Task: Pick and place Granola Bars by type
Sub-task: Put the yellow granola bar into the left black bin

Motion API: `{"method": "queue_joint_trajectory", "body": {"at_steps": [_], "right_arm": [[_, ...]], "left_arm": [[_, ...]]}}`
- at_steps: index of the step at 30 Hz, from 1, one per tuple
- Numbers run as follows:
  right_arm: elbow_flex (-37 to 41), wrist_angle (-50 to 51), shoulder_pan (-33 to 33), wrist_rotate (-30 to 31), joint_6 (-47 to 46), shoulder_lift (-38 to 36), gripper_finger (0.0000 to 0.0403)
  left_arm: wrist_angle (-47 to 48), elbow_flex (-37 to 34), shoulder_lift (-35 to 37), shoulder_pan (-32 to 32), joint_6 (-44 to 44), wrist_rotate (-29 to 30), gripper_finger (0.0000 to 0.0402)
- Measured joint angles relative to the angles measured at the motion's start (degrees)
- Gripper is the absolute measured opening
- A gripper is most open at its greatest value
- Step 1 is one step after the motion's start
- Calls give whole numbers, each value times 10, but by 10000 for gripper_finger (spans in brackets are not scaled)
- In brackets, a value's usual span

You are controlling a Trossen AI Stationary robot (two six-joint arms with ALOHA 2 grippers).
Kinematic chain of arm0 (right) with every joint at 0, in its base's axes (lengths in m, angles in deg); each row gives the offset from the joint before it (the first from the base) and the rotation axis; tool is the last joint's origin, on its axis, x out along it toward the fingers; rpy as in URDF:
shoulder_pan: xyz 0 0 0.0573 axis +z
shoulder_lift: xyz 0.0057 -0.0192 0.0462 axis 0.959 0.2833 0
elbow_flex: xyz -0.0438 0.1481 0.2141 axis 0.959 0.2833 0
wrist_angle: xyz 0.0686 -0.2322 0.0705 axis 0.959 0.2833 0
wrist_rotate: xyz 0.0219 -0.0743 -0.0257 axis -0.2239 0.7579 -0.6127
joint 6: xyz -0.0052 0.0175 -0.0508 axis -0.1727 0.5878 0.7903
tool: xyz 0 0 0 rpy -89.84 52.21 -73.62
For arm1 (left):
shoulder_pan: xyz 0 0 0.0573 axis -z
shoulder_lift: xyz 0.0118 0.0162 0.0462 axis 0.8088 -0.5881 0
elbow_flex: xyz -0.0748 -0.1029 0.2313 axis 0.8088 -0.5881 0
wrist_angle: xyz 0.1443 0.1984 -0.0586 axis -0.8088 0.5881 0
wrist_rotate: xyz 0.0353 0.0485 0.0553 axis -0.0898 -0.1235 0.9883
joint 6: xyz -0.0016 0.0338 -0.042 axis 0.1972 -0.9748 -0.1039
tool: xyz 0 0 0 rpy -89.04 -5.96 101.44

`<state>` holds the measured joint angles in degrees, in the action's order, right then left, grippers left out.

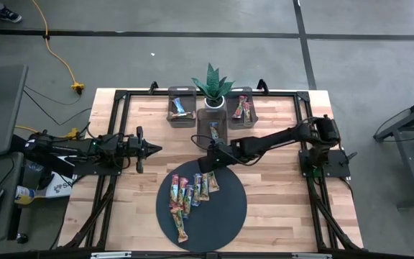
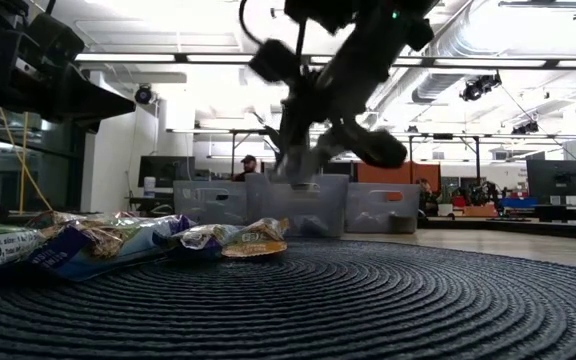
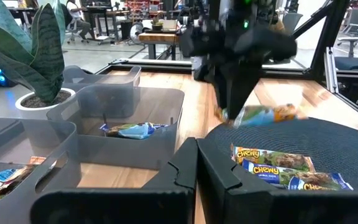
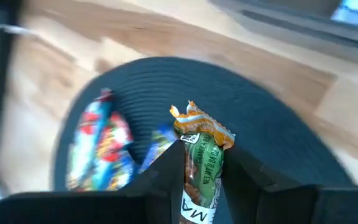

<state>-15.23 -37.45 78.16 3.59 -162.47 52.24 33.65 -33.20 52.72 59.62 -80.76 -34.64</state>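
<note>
Open workshop space behind, with desks, monitors and a person far off; grey floor around a light wooden table [image 1: 279,216]. On it sit a dark round mat [image 1: 225,216] at the front, three clear bins at the back, and a potted plant [image 1: 212,86] between them.

The right gripper [image 4: 199,177] is pinched on a green-and-orange granola bar [image 4: 202,158], lifted just above the back edge of the mat. The bar's long axis runs along the fingers and sticks out past the tips. In the left wrist view it looks tilted and blurred, so the exact angle is hard to call.

The key relation: the middle bin [image 1: 213,122] lies just beyond the held bar, straight toward the back of the table, and already holds a bar. The left bin [image 1: 181,108] has a blue bar, and the right bin [image 1: 241,108] has red-green ones. Which bin matches the held type is a guess; the right arm is nearest the middle and right ones.

The remaining bars [image 1: 187,196] lie in a loose fan on the mat's left half, touching or overlapping.

The left gripper [image 1: 149,149] is parked over the table's left side, well apart from the mat, fingers together and empty.
</note>
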Motion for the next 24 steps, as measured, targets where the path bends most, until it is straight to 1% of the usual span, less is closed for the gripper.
{"method": "queue_joint_trajectory", "body": {"at_steps": [5, 14, 21, 24], "right_arm": [[0, -46, 2, -13, 29, -34, 82], [-1, -135, 9, -1, 104, -91, 82], [-1, -197, 15, 0, 224, -114, 82], [-1, -223, 16, -13, 270, -114, 82]], "left_arm": [[0, 0, 0, 0, 0, 0, 1], [1, 0, 0, 0, 0, 0, 1], [1, 0, 0, 0, 0, 0, 1], [1, 0, 0, 0, 0, 0, 1]]}}
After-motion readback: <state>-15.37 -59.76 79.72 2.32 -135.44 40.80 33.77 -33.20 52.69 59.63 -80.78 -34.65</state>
